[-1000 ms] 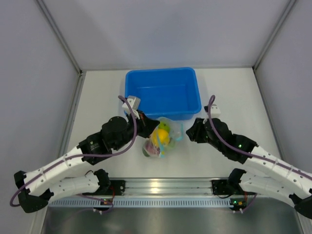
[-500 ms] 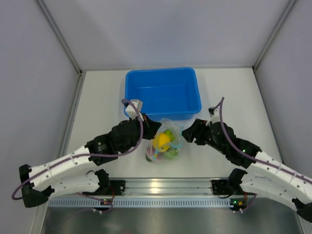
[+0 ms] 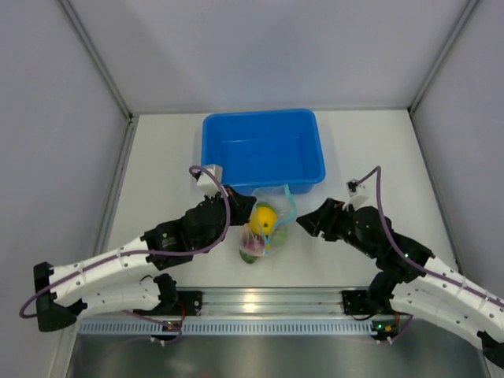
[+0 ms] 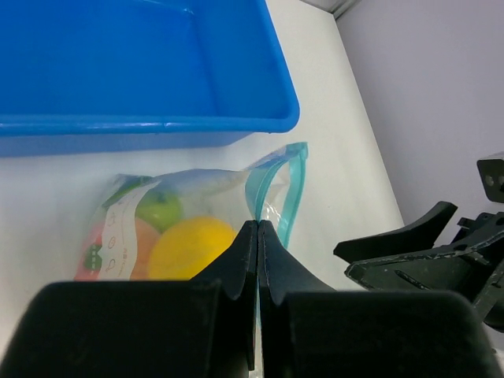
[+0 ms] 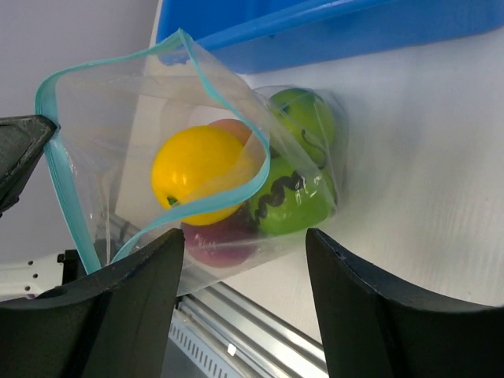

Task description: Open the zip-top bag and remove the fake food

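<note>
beside the blue tub (image 3: 260, 115), left gripper (image 4: 257, 232) pinches the zip-top bag (image 5: 102, 110) at its rim, right gripper (image 3: 305, 225) released.

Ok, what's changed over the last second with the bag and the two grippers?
The right gripper opened and drew back from the zip-top bag toward the near edge, seemingly releasing it; it now stands apart. The left gripper stayed shut on the zipper strip, shifting slightly nearer. The bag's mouth gapes, the fake food is still inside, and the blue tub has not moved.
</note>
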`<state>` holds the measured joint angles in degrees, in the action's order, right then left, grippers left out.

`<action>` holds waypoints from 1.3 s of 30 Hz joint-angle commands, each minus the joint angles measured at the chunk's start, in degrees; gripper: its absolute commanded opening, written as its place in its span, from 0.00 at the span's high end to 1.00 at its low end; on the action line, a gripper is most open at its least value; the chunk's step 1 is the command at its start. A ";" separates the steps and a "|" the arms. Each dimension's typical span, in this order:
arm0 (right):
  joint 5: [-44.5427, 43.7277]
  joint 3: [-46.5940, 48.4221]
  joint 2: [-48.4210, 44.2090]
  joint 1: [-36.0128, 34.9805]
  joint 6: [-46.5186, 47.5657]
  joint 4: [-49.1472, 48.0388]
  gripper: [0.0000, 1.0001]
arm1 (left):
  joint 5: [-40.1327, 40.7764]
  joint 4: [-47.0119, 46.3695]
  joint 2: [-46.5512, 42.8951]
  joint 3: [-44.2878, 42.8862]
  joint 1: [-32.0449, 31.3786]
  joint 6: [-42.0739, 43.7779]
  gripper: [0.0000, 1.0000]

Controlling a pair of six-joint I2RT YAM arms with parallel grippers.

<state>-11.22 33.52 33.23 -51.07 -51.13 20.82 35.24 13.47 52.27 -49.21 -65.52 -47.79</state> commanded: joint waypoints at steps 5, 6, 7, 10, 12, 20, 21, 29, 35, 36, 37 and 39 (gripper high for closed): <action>1.56 0.85 7.18 0.44 -1.07 -7.19 0.36 | 1.06 -5.83 0.81 -0.62 -1.46 -1.78 1.00; 1.47 0.67 7.89 0.44 -1.16 -8.33 0.36 | 0.71 -6.09 1.25 -0.62 -1.72 -1.78 1.00; 1.47 0.76 8.60 0.53 -1.25 -9.03 0.36 | 0.53 -6.61 1.52 -0.71 -1.72 -1.69 1.00; 1.03 1.81 12.02 0.44 -1.25 -10.97 0.36 | -0.09 -7.41 2.31 -0.45 -1.98 -2.04 1.00; 0.50 1.90 13.34 0.53 -1.77 -12.38 0.36 | -0.52 -7.67 2.57 -0.36 -2.07 -2.31 1.00; -2.31 0.50 10.54 0.44 -3.27 -13.44 0.36 | 0.70 -7.76 2.40 0.96 -2.42 -3.36 1.00; -3.09 0.41 9.84 0.44 -3.36 -13.00 0.36 | 0.96 -7.67 2.31 1.31 -2.42 -3.45 1.00; -3.54 0.14 7.89 0.44 -3.89 -12.03 0.36 | 1.67 -8.11 2.05 2.10 -2.51 -4.33 1.00; -1.61 1.47 15.80 0.44 -4.76 -14.65 0.36 | 1.49 -9.26 2.66 2.10 -2.77 -4.68 1.00; -1.26 1.29 16.42 0.44 -5.20 -15.80 0.36 | 1.49 -9.43 2.92 2.10 -2.77 -4.85 1.00; -1.08 1.20 17.73 0.44 -5.38 -16.59 0.37 | 1.41 -9.52 3.01 2.19 -2.77 -4.86 1.00; -0.65 1.02 18.88 0.44 -5.56 -19.40 0.42 | 1.23 -10.05 3.19 2.36 -2.95 -4.94 1.00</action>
<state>-12.53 33.41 51.24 -51.09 -55.46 9.69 35.90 7.51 55.29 -47.33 -68.03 -52.05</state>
